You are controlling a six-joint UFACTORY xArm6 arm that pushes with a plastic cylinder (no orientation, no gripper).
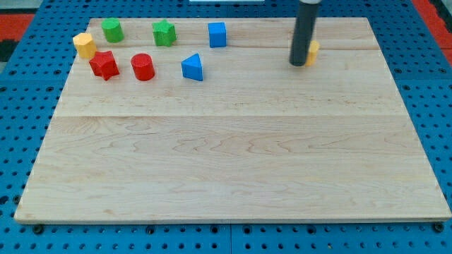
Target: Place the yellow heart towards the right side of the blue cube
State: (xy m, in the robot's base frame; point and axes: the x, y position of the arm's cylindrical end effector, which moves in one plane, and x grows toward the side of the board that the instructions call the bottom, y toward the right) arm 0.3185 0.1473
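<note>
The yellow heart (313, 51) lies near the view's top right and is mostly hidden behind my rod; only its right edge shows. My tip (299, 63) rests on the board at the heart's left side, touching or nearly touching it. The blue cube (217, 34) stands near the view's top centre, well to the left of the heart and my tip.
At the view's top left lie a blue triangle (192, 68), green star (164, 32), green cylinder (111, 30), red cylinder (143, 67), red star (104, 65) and yellow hexagon (84, 45). The wooden board (233, 155) sits on a blue pegboard.
</note>
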